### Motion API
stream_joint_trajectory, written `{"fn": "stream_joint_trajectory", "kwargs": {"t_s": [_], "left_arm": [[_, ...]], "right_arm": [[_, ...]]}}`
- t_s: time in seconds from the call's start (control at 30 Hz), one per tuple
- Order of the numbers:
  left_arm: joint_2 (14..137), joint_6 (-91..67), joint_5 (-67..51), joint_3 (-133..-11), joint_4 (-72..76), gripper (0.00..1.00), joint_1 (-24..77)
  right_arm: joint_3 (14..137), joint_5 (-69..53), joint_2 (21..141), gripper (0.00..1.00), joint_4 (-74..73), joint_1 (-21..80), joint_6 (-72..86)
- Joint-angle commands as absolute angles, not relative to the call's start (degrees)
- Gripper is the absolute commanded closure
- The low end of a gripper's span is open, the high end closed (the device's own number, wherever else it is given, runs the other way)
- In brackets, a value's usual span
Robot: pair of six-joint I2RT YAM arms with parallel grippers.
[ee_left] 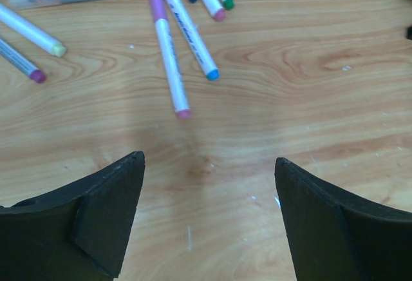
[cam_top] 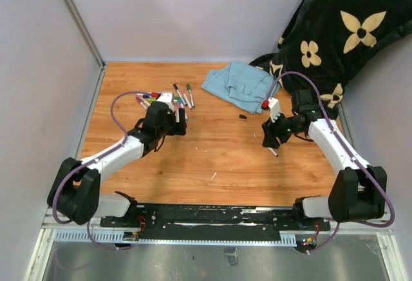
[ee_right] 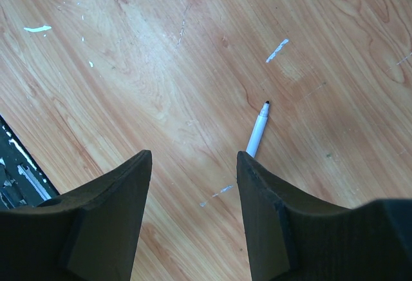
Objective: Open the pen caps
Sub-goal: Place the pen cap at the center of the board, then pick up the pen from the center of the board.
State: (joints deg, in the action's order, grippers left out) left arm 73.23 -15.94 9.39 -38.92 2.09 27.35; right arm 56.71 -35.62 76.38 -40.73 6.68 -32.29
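I'm looking into a lab-style robot test cell: a wooden tabletop [cam_top: 219,165] boxed in by plain pale panels [cam_top: 187,10], with the left arm [cam_top: 116,158] and right arm [cam_top: 335,145] bolted to a metal rail [cam_top: 212,216].

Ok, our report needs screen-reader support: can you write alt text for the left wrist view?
The left end effector hangs open and empty over the wooden table, its black fingers framing bare wood. Several white-barrelled markers lie fanned along the top edge.
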Motion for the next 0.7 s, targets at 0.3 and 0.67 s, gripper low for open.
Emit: {"fn": "stream_joint_trajectory", "kwargs": {"t_s": [0.3,0.67], "left_arm": [[92.4,-8.4,6.8,-59.6,-7.0,0.44,20.7],[105.1,-7.5,10.9,-70.3,-14.3,0.61,20.7]], "right_arm": [[57.0,-37.4,75.0,0.43,-42.3,5.8,-33.6],[56.9,-37.5,75.0,0.43,-42.3,5.8,-33.6]]}}
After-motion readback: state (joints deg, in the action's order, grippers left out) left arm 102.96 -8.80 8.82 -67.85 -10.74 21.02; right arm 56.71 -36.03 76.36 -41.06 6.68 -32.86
